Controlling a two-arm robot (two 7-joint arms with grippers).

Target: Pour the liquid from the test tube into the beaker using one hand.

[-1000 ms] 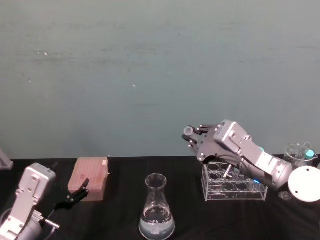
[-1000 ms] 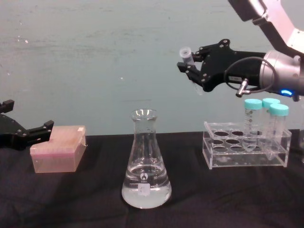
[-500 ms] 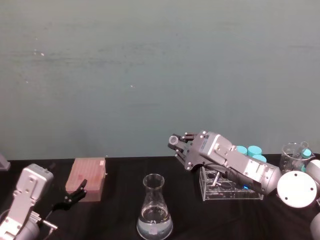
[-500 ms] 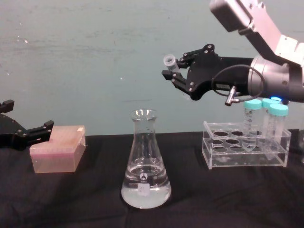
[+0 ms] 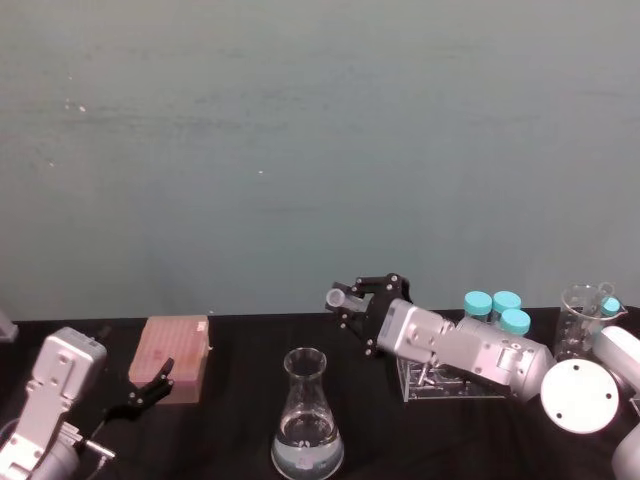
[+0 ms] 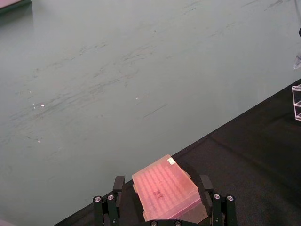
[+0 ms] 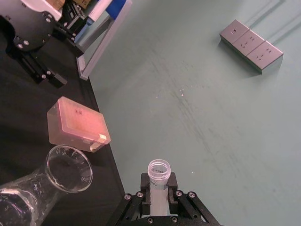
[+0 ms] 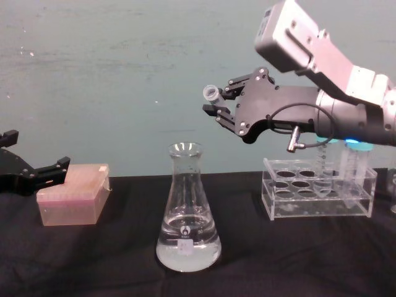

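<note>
The right gripper [image 8: 220, 102] is clamped on the test tube [image 8: 213, 94], which is tilted, mouth upward, above and to the right of the conical flask [image 8: 187, 210] on the desk [image 8: 93, 266]. Pouring looks not yet begun (the flask holds clear liquid; the tube's contents are unreadable). Nothing blocks the path. The tube rack [image 8: 318, 198] stands under the arm. The left gripper [image 5: 152, 385], fingers apart, is parked by a pink tip box [image 8: 71, 198].

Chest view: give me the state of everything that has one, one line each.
test tube: uncapped, tilted, held above and to the right of the beaker mouth.
right claw: shut on the test tube.
beaker: upright, open, clear liquid in its base.
left claw: open, low beside the pink box.
capped tubes: upright in the rack, caps on.
</note>
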